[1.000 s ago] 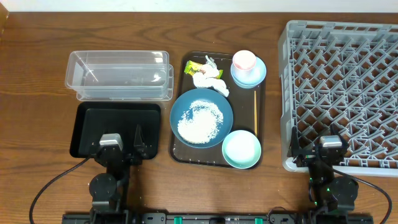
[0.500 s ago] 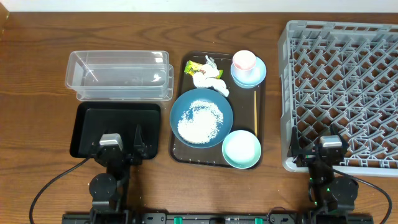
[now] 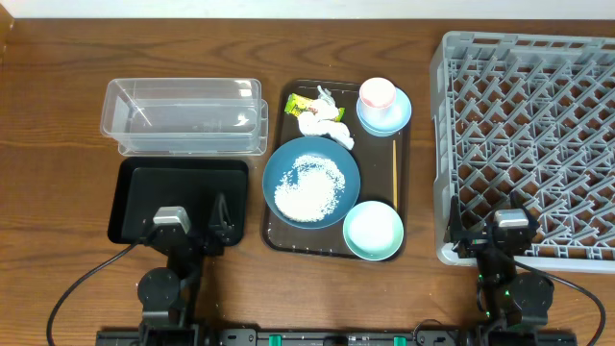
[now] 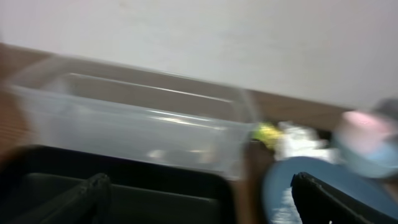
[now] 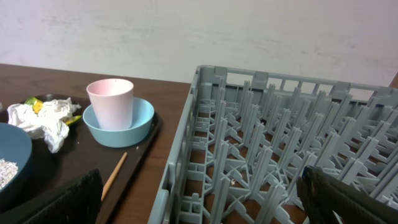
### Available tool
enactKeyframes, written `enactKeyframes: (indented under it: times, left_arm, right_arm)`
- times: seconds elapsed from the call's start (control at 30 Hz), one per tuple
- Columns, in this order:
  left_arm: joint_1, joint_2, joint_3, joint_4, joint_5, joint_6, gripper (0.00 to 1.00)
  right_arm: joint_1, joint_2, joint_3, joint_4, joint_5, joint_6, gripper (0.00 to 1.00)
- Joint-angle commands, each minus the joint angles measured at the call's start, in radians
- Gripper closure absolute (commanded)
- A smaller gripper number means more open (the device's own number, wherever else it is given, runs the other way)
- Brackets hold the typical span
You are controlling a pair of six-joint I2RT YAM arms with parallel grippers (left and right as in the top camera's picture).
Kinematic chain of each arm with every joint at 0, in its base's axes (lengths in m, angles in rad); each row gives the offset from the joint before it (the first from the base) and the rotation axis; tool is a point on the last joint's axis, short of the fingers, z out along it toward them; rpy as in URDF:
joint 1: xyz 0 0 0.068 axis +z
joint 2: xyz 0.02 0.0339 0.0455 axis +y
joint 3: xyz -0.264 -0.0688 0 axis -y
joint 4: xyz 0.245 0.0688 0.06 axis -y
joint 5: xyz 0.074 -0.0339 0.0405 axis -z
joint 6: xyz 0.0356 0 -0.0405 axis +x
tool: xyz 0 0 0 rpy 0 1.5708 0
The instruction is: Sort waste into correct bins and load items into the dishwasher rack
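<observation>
The dark blue dish (image 3: 310,179) holds the rice heap (image 3: 309,187) on the brown serving tray. Behind it lie white tissue (image 3: 322,121) and a yellow-green wrapper (image 3: 301,105). The pink cup (image 3: 377,93) stands in the pale blue saucer (image 3: 386,115). The pale blue bowl (image 3: 373,231) is at the tray's front and the wooden stick (image 3: 395,173) along its right side. The clear tub (image 3: 183,115) and black tray (image 3: 178,197) are on the left, the grey rack (image 3: 528,135) on the right. My left gripper (image 3: 187,223) is open over the black tray's front. My right gripper (image 3: 495,229) is open at the rack's front left corner.
The brown serving tray (image 3: 279,231) sits between the bins and the rack. The left wrist view is blurred but shows the tub (image 4: 137,127), the black tray (image 4: 155,193) and the blue dish (image 4: 280,193). The right wrist view shows the cup (image 5: 111,102), the stick (image 5: 114,176) and the rack (image 5: 267,149).
My left gripper has turned slightly to the right; its wrist view is motion-blurred. The right arm and all the objects have not moved.
</observation>
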Motion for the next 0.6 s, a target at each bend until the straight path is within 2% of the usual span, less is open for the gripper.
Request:
enactKeyframes:
  times: [0.0, 0.1, 0.2, 0.3, 0.4, 0.57]
  left_arm:
    - [-0.004, -0.006, -0.022, -0.007, 0.346, -0.380, 0.06]
    - [-0.004, -0.006, -0.022, -0.008, 0.549, -0.630, 0.06]
    - [-0.004, -0.006, -0.022, -0.010, 0.588, -0.748, 0.06]
    - [-0.004, -0.006, -0.022, 0.038, 0.612, -0.807, 0.06]
    - [-0.004, -0.006, -0.018, 0.126, 0.676, -0.806, 0.06]
    - [-0.004, 0.002, 0.058, 0.129, 0.692, -0.797, 0.06]
  right_arm:
    - [-0.007, -0.005, -0.003, -0.002, 0.000, 0.012, 0.01]
    - [-0.007, -0.005, -0.003, -0.002, 0.000, 0.012, 0.01]
    - [-0.007, -0.005, -0.003, -0.002, 0.000, 0.012, 0.01]
    - [-0.007, -0.005, -0.003, -0.002, 0.000, 0.012, 0.01]
    - [-0.007, -0.005, -0.003, -0.002, 0.000, 0.012, 0.01]
    - [-0.007, -0.005, -0.003, -0.002, 0.000, 0.012, 0.01]
